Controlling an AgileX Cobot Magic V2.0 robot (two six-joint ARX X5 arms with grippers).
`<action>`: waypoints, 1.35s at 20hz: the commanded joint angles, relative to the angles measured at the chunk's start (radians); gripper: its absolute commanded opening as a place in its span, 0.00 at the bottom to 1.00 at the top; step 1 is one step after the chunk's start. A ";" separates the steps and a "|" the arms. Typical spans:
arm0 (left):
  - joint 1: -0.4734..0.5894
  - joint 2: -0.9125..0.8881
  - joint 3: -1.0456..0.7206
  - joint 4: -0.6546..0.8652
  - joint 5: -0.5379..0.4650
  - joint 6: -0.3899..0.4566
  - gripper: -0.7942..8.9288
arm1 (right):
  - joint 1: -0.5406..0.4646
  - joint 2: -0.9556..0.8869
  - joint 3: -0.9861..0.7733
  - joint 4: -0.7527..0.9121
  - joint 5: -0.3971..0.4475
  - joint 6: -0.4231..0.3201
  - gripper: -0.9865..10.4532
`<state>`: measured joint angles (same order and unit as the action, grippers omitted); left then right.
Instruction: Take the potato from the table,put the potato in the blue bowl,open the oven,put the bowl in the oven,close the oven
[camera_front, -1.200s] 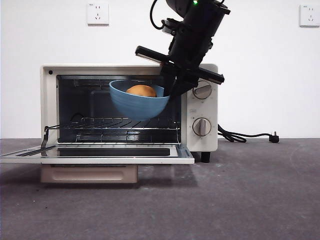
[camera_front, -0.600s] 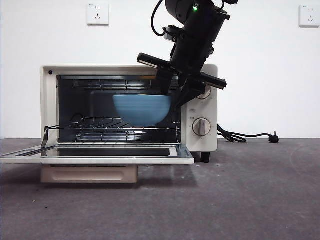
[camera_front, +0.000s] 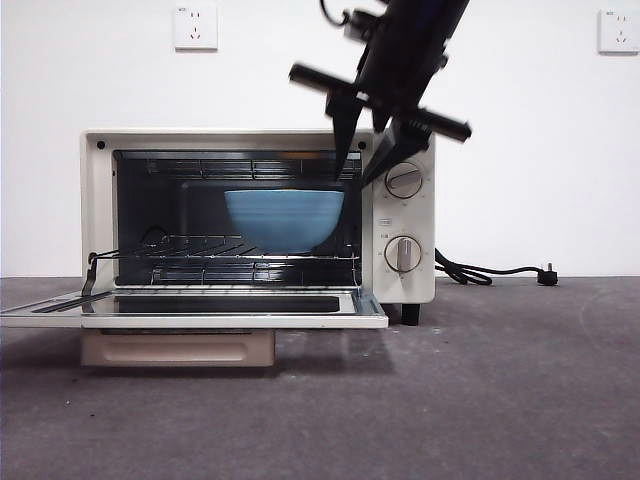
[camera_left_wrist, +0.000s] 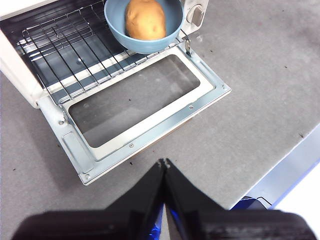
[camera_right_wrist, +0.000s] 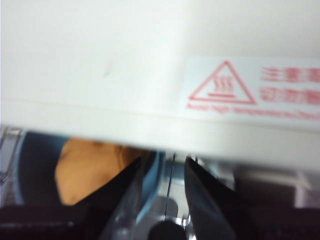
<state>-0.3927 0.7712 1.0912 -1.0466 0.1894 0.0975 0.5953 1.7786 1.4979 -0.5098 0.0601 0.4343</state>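
Observation:
The blue bowl (camera_front: 285, 220) rests on the wire rack inside the open oven (camera_front: 98, 200), toward its right side. From above, the tan potato (camera_left_wrist: 145, 19) lies in the bowl (camera_left_wrist: 145, 46). My right gripper (camera_front: 352, 180) hangs open just above the bowl's right rim, at the top of the oven opening, not touching it. Its wrist view shows the potato (camera_right_wrist: 85, 170), the bowl rim (camera_right_wrist: 152, 165) and the oven's cream top (camera_right_wrist: 100, 75) close by. My left gripper (camera_left_wrist: 164, 162) is shut and empty, high over the table (camera_left_wrist: 260, 75) in front of the door.
The oven door (camera_front: 200, 308) lies folded down flat, jutting forward over the table. A black power cord (camera_front: 480, 272) trails to the right of the oven. The table's edge (camera_left_wrist: 280, 165) runs near the left arm.
The bowl went from tilted in the air to level on the rack. The right gripper let go of it and rose up and to the right.

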 joint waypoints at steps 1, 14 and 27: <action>0.001 -0.002 -0.004 0.006 -0.006 0.029 0.07 | 0.003 -0.045 0.002 -0.058 -0.058 -0.006 0.21; 0.339 0.161 -0.154 0.259 0.281 -0.001 0.07 | 0.021 -0.588 0.002 -0.478 -0.166 -0.315 0.20; 0.552 0.526 -0.476 0.819 0.360 -0.097 0.07 | 0.021 -0.905 0.002 -0.660 -0.164 -0.319 0.20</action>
<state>0.1562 1.2926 0.6220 -0.2314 0.5419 0.0101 0.6144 0.8722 1.4982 -1.1744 -0.1047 0.1154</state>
